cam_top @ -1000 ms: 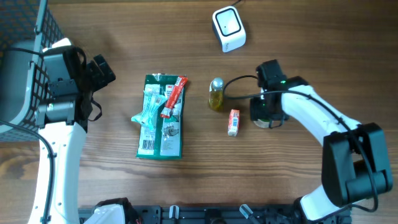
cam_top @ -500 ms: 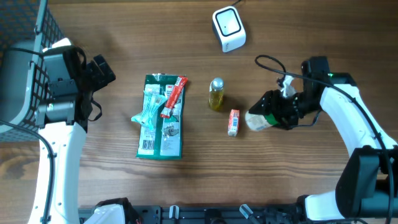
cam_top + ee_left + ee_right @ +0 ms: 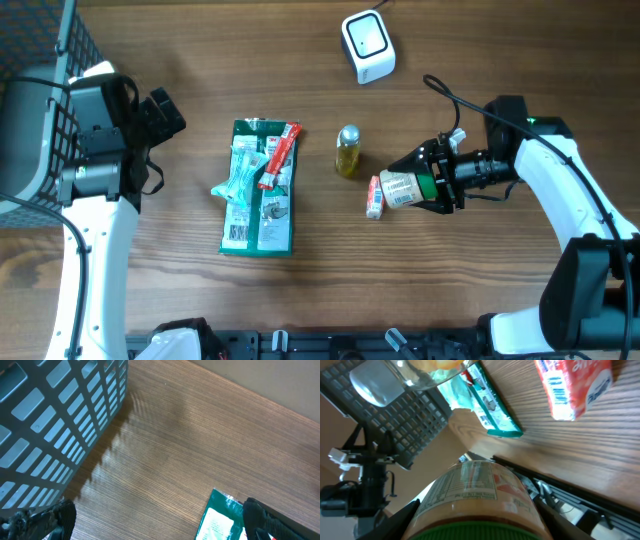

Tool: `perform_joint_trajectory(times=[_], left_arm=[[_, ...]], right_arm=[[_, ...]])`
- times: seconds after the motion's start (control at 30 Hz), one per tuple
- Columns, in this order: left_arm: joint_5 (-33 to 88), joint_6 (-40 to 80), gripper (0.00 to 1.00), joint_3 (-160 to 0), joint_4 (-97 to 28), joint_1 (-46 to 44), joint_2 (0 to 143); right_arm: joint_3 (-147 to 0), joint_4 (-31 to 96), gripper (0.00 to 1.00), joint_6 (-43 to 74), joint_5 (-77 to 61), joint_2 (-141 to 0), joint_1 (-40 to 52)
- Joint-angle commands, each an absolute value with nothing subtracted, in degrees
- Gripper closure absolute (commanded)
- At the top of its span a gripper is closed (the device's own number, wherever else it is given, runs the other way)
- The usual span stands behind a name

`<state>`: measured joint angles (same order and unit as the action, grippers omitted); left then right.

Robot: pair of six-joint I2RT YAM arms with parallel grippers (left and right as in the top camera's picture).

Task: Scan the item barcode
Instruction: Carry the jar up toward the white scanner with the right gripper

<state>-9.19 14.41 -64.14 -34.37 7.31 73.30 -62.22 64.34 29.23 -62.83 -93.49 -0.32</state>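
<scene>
Fingers of the right gripper (image 3: 415, 186) are part way open and squeeze a jar (image 3: 397, 186), held on its side just right of a little red box (image 3: 375, 197). The scanner (image 3: 367, 45) sits at the far side of the table (image 3: 450, 290). The left gripper (image 3: 165, 112) is wide open and empty, near the basket (image 3: 85, 45).

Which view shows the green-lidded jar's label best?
Right wrist: the green-lidded jar fills the frame, its label print close up. Overhead shows it small, sideways in the right claw. Left wrist misses it entirely.
</scene>
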Motion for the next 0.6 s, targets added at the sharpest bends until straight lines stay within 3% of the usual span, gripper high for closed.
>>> perform_joint_trajectory(times=[0.0, 0.4, 0.5, 0.57], left_arm=[[-9.72, 13.74, 0.00, -64.58, -34.17, 7.68, 73.52], [-9.72, 13.74, 0.00, -64.58, -34.17, 7.68, 73.52], [-9.72, 13.74, 0.00, -64.58, -34.15, 7.68, 73.52], [-9.72, 13.74, 0.00, -64.58, -34.17, 7.68, 73.52]], right_arm=[[-63.42, 66.17, 0.49, 30.24, -69.23, -92.58, -0.36], [-63.42, 66.41, 0.49, 30.37, -66.67, -92.58, -0.36], [-63.42, 64.77, 0.61, 30.37, -59.16, -92.58, -0.36], [-63.42, 63.96, 0.64, 30.41, -50.37, -92.58, -0.36]])
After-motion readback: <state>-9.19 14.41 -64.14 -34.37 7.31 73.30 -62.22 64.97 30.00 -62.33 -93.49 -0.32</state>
